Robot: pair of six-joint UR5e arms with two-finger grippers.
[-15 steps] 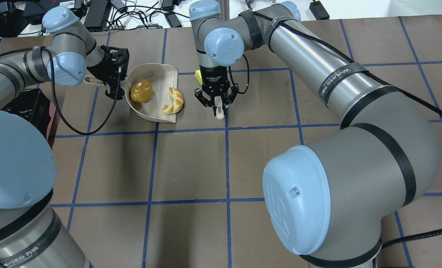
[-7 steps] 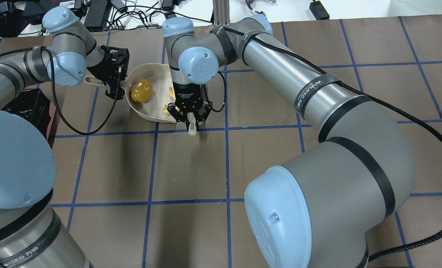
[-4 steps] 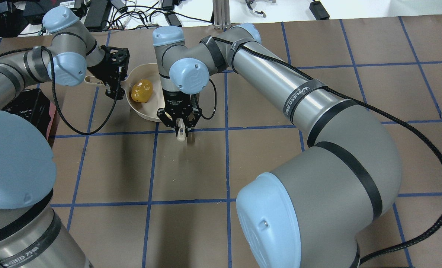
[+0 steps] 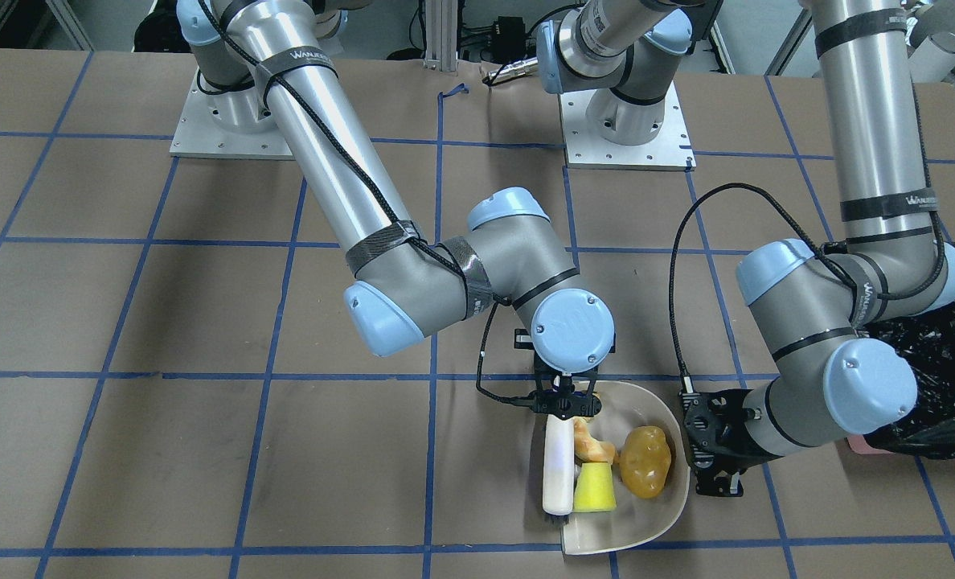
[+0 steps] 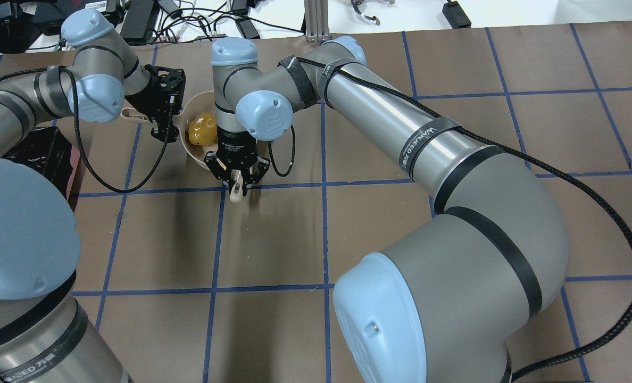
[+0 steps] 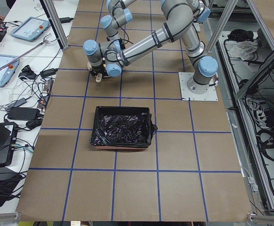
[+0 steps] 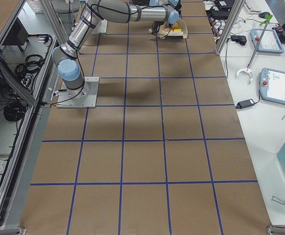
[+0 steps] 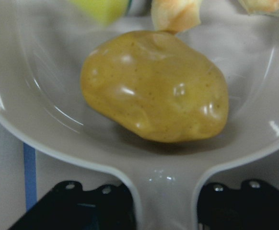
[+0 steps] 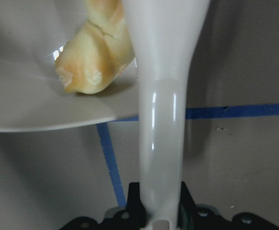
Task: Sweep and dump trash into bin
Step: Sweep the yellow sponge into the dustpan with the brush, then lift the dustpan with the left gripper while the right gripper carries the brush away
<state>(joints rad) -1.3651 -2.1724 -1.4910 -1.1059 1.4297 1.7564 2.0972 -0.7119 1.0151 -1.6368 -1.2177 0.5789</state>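
Note:
All the trash lies in the beige dustpan [image 4: 630, 527]: the croissant [image 4: 588, 442], the potato-like lump [image 4: 645, 460] and the yellow-green sponge [image 4: 594, 489]. My right gripper [image 4: 563, 406] is shut on the handle of the white brush [image 4: 558, 470], which rests at the pan's open side against the sponge and croissant. My left gripper [image 4: 715, 450] is shut on the dustpan's handle [image 8: 166, 191]. From above, my right gripper [image 5: 235, 178] hides most of the pan, and only the lump [image 5: 202, 129] shows. The bin [image 6: 123, 128], lined with a black bag, sits by the left arm.
Part of the bin's black bag [image 4: 940, 378] shows behind the left elbow. Cables and power bricks [image 5: 188, 21] lie past the table's far edge. Both arm bases [image 4: 626, 129] are bolted to the brown mat with its blue tape grid. Tablets [image 6: 31, 28] rest on a side bench.
My right arm has swept leftward with the brush, pushing the sponge and croissant into the dustpan. The left arm and pan have held still.

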